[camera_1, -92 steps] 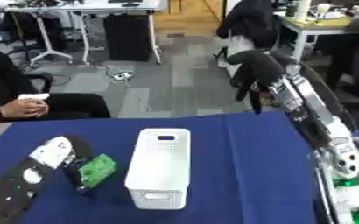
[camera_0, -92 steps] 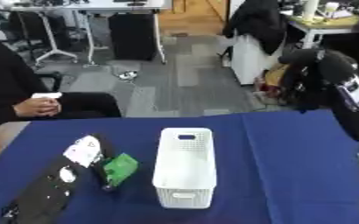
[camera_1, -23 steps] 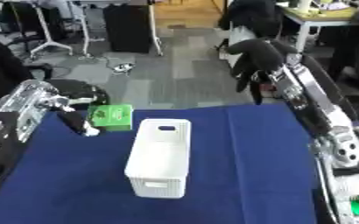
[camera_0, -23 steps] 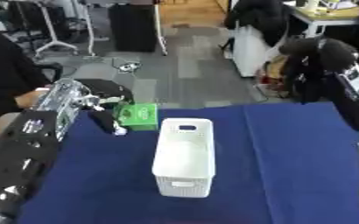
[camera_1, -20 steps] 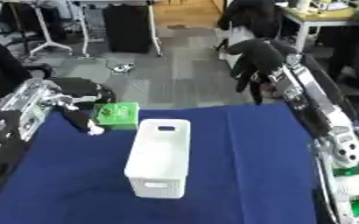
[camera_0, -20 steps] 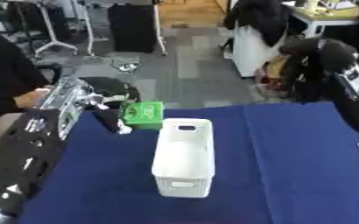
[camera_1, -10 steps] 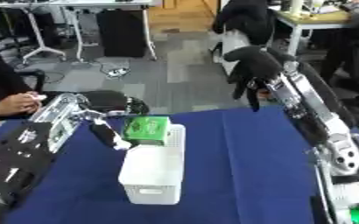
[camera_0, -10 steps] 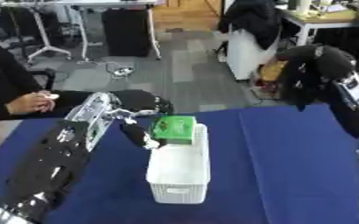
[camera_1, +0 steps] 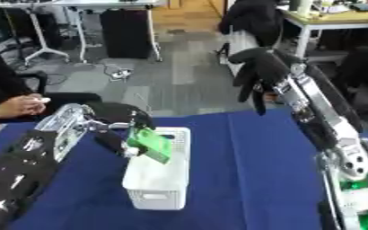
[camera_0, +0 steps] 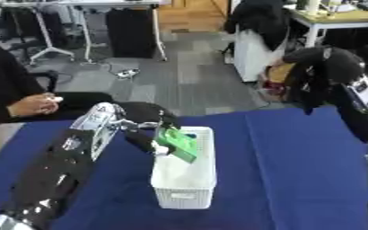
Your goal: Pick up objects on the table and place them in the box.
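Both head-mounted eye views look down and forward toward twelve o'clock at close range, sharing the blue table (camera_0: 281, 152) and white box (camera_0: 186, 179), offset slightly sideways.

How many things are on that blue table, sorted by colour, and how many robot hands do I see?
White: 1, the box
Green: 1, the green packet, held over the box by the left hand
Black robot hands: 2, the left hand and the right hand, raised with its fingers hanging
Total: 2 things, 2 hands
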Robot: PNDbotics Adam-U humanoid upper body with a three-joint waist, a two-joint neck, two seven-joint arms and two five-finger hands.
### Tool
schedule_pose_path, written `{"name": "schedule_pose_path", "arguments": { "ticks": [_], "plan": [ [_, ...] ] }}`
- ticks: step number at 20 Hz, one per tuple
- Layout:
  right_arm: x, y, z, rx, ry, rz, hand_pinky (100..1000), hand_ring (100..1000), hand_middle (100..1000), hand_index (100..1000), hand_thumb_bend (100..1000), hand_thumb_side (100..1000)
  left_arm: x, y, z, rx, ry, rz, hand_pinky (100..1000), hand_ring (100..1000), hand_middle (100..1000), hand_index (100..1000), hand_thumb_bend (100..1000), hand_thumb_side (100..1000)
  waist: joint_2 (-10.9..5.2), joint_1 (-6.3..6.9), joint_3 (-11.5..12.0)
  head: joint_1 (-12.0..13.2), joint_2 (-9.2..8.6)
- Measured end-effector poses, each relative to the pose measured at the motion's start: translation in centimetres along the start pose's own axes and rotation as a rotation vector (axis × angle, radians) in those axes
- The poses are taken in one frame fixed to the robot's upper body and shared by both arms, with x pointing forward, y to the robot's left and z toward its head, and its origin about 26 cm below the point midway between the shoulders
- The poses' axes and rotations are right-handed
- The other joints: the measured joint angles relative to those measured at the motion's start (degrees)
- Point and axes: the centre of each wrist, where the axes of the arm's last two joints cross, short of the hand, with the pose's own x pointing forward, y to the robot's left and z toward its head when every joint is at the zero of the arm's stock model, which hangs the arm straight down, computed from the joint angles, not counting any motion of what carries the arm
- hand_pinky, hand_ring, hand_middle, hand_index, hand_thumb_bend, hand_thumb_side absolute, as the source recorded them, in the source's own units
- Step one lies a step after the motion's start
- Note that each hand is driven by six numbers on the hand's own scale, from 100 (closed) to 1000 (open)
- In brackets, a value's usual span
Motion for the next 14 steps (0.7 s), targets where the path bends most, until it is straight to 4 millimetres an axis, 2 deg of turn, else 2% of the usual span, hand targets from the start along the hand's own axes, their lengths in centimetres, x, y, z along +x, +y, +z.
{"name": "schedule_pose_path", "arguments": {
  "ticks": [4, 7, 10, 13, 14],
  "plan": [
    [0.0, 0.0, 0.0, 0.002, -0.001, 0.001, 213, 439, 516, 766, 319, 1000, 0.0, -0.1, 0.1, 0.024, -0.015, 0.011, 1000, 996, 1000, 944, 100, 1000, 0.0, 0.0, 0.0, 0.0, 0.01],
    [0.0, 0.0, 0.0, 0.001, -0.001, 0.001, 211, 439, 515, 766, 319, 1000, -0.1, -0.3, 0.8, 0.105, -0.019, 0.033, 1000, 949, 991, 930, 100, 1000, 0.0, 0.02, 0.1, 0.0, 0.06],
    [0.0, 0.0, 0.0, 0.0, 0.001, 0.001, 210, 438, 515, 766, 319, 1000, -0.8, -0.6, 2.8, 0.186, 0.028, 0.051, 978, 910, 960, 914, 100, 1000, 0.0, 0.1, 0.6, -0.5, 0.62],
    [0.0, -0.1, 0.1, -0.003, 0.006, 0.005, 209, 439, 515, 765, 317, 1000, -1.4, -1.3, 5.2, 0.259, 0.083, 0.089, 832, 793, 849, 858, 100, 884, 0.0, 0.07, 1.2, -1.2, 1.06],
    [-0.1, -0.2, 0.1, -0.005, 0.01, 0.01, 210, 439, 515, 765, 317, 1000, -1.4, -1.6, 6.0, 0.293, 0.102, 0.112, 852, 808, 864, 865, 100, 895, 0.02, -0.02, 1.6, -1.7, 1.13]
  ]
}}
